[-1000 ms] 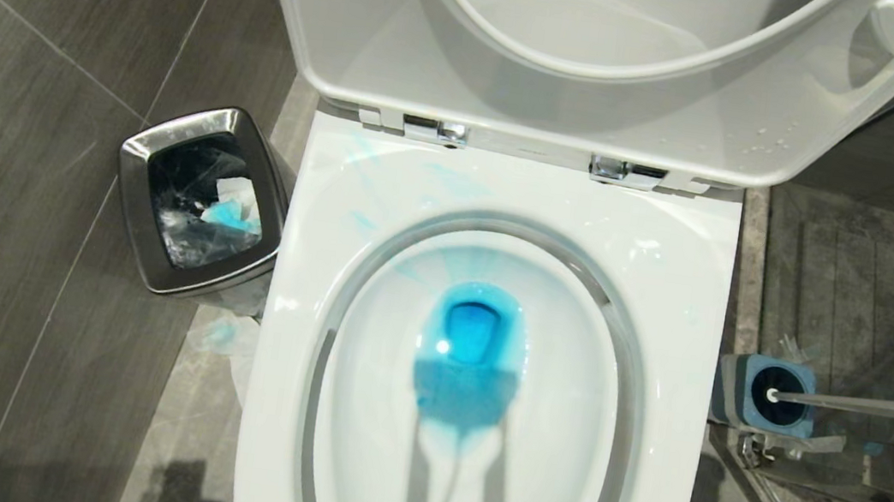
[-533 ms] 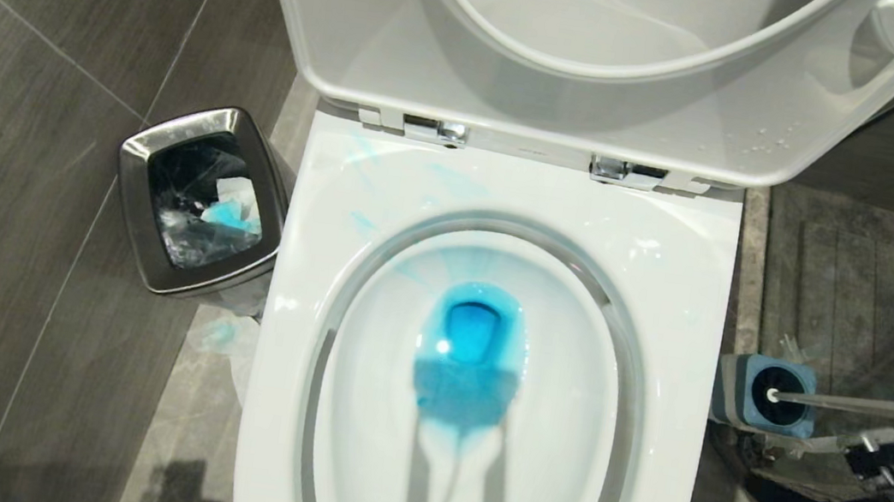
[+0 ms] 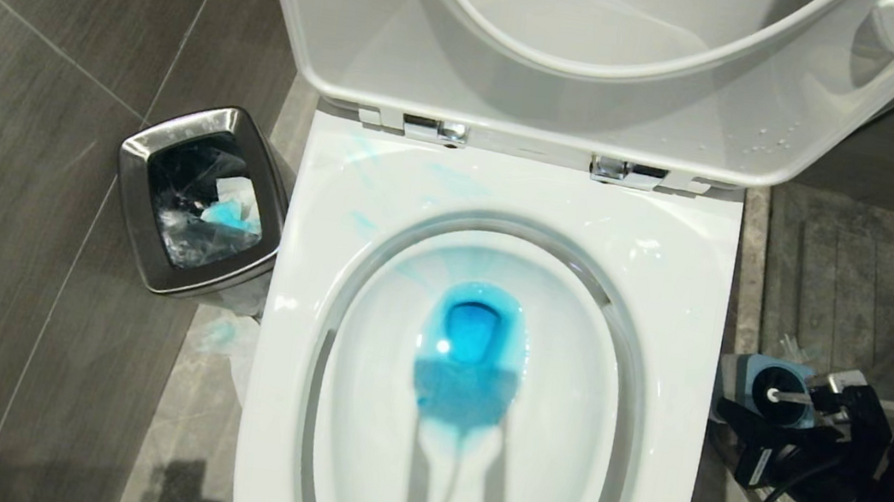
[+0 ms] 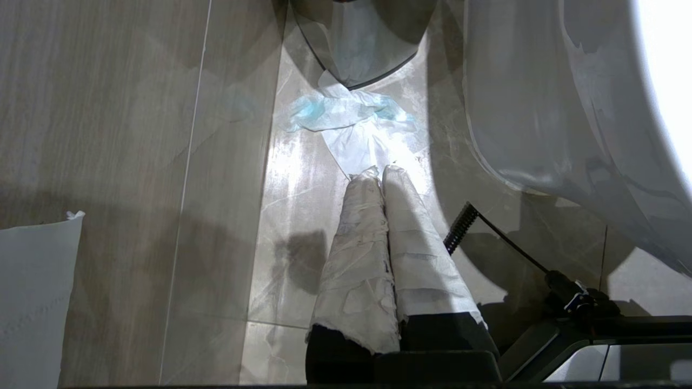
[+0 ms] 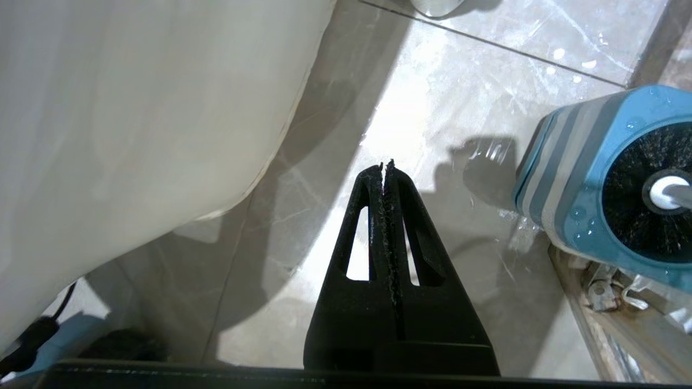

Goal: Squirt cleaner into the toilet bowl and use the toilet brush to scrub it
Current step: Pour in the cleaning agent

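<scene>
the toilet bowl point(image 3: 484, 360) was seen from above with its seat and lid point(image 3: 577, 52) raised. the cleaner point(image 3: 471, 349) was pooled as vivid blue water at the bottom of the bowl, and pale blue streaks were left on the rim toward the hinges. the toilet brush point(image 3: 782, 396) was stood in its grey-and-blue striped holder point(image 5: 589, 178) on the floor just beside the bowl's right side, its white handle set through the dark bristles. the right gripper point(image 5: 385, 173) was held low over the wet floor tile between the bowl's outer wall and the holder, its black fingers pressed together with nothing between them; the brush was not touched. the left gripper point(image 4: 378, 175) was parked low on the bowl's left side, its wrapped fingers closed and empty, pointed at blue-stained tissues point(image 4: 346, 116) lying on the floor. a square steel bin point(image 3: 199, 201) was stood left of the bowl.
</scene>
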